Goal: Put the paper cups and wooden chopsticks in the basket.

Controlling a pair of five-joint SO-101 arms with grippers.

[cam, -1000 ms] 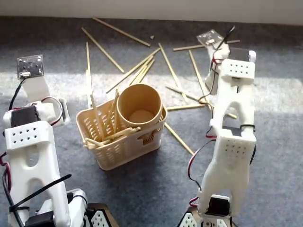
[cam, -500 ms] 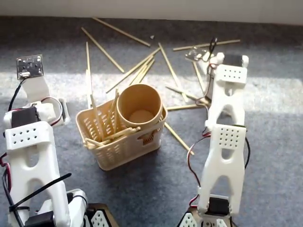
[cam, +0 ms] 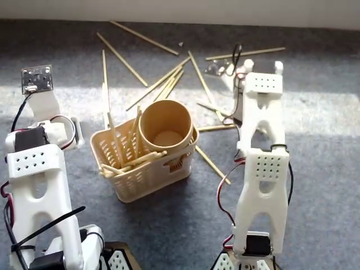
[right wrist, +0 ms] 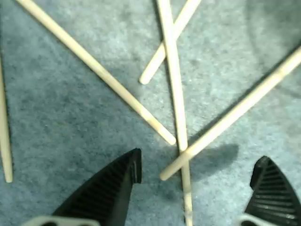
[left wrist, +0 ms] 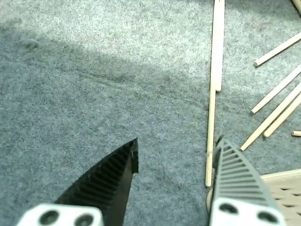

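A cream plastic basket (cam: 143, 177) stands mid-table with a paper cup (cam: 166, 132) upright in it and several wooden chopsticks (cam: 121, 160) leaning inside. More chopsticks (cam: 163, 84) lie scattered on the grey carpet behind and to the right of it. My left gripper (left wrist: 177, 141) is part open above the carpet; a long chopstick (left wrist: 211, 117) lies beside its pale finger, close to the basket's corner (left wrist: 282, 186). My right gripper (right wrist: 198, 155) is open low over three crossed chopsticks (right wrist: 176, 101), with the right arm (cam: 261, 140) stretched over the sticks right of the basket.
The left arm (cam: 36, 169) stands left of the basket. Grey carpet covers the table, with a sunlit band across the middle. A pale wall edge (cam: 180, 11) runs along the far side, with loose sticks (cam: 143, 37) near it.
The right arm has swung left and come down a little, bringing its wrist over the chopsticks right of the basket. The left arm, basket and cup have kept still.
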